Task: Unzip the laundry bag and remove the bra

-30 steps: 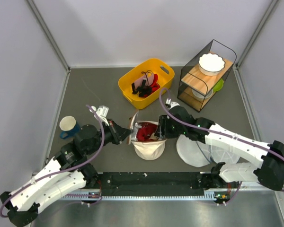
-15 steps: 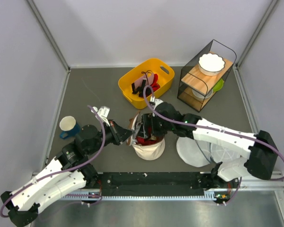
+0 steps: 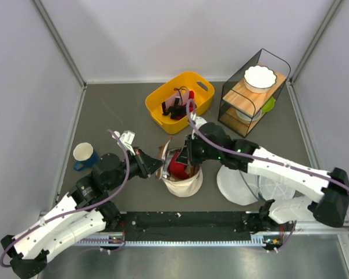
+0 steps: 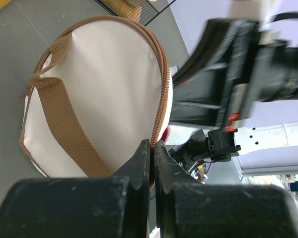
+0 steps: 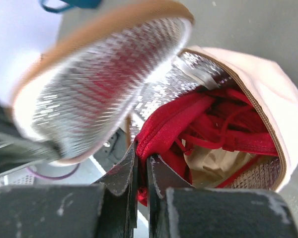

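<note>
Right gripper (image 5: 142,154) is pinched tight on a fold of the red bra (image 5: 188,124), its fingers (image 5: 123,176) nearly meeting over the cloth just above the bag's open mouth. Around it the laundry bag (image 3: 183,180) stands unzipped at the middle of the table (image 3: 116,110), near the front edge, between the two arms — most of the bra is bunched inside against the silvery lining (image 5: 89,94). Left gripper (image 4: 152,148) is clamped on the brown zipper band (image 4: 164,94) at the rim of the lid (image 4: 104,84), holding it upright beside the opening, strap (image 4: 64,119) facing outward. Behind sits a yellow basket (image 3: 180,100); white mesh pouches (image 3: 247,186) lie just right of the bag.
</note>
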Available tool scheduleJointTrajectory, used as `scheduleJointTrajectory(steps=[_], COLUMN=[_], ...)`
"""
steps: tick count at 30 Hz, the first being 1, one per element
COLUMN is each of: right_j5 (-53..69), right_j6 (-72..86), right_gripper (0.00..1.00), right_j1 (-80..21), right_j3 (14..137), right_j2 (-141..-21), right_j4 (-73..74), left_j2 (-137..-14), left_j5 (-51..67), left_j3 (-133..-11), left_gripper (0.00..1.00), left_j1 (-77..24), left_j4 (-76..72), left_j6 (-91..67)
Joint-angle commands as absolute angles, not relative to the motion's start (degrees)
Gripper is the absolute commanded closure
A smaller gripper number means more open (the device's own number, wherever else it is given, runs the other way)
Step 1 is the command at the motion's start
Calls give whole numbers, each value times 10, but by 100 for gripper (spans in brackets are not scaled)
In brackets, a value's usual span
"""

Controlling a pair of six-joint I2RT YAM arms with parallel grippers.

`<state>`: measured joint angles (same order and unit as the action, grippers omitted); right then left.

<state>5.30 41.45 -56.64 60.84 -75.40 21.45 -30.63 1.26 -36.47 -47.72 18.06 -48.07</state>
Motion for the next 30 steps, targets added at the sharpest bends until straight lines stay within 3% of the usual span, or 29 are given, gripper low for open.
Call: scheduleJointTrajectory(steps=[1,14,30], right_j5=[32,-63,-73], right_j6=[397,343,251], right_gripper=[100,100,100], right_j1=[-573,-573,-489], right_j3=[677,792,1042], right_j2=[-682,-630,-753], right_j4=[214,236,221], left_j2=[-308,-319,-318], left_j5=[17,18,22], left_j3=[-370,-367,-359], left_gripper=[100,100,100], left_j1=[-475,-475,-475], left_j4=[178,175,168], left_j6=[-477,-474,-475])
